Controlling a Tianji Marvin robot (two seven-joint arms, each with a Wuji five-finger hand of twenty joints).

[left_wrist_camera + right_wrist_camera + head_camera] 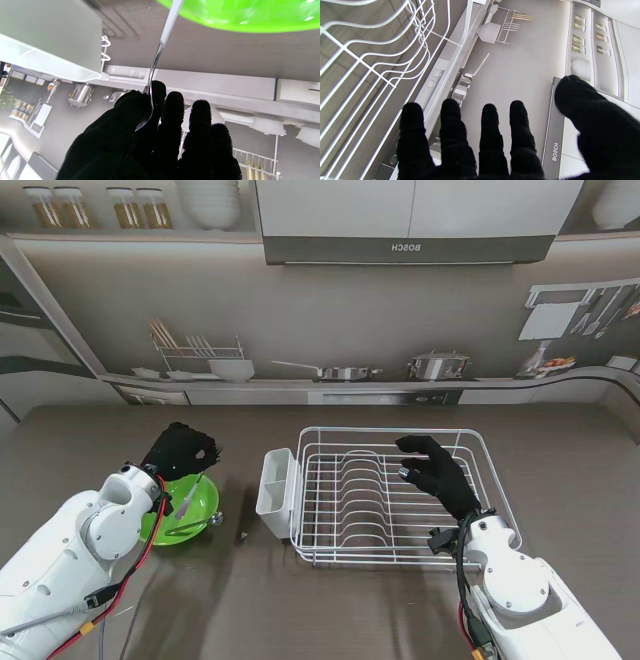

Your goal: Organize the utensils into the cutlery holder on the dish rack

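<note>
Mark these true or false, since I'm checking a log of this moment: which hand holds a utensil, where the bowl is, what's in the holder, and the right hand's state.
1. The left hand grips a metal utensil. True.
2. The green bowl sits inside the dish rack. False: it stands on the table left of the rack.
3. The right hand is open over the rack. True.
4. The cutlery holder shows several utensils. False: none show.

Bare bench (240,580) lies between the green bowl (195,505) and the cutlery holder (275,490); the holder's mouth is unobstructed, the dish rack (400,495) touching its right side.
</note>
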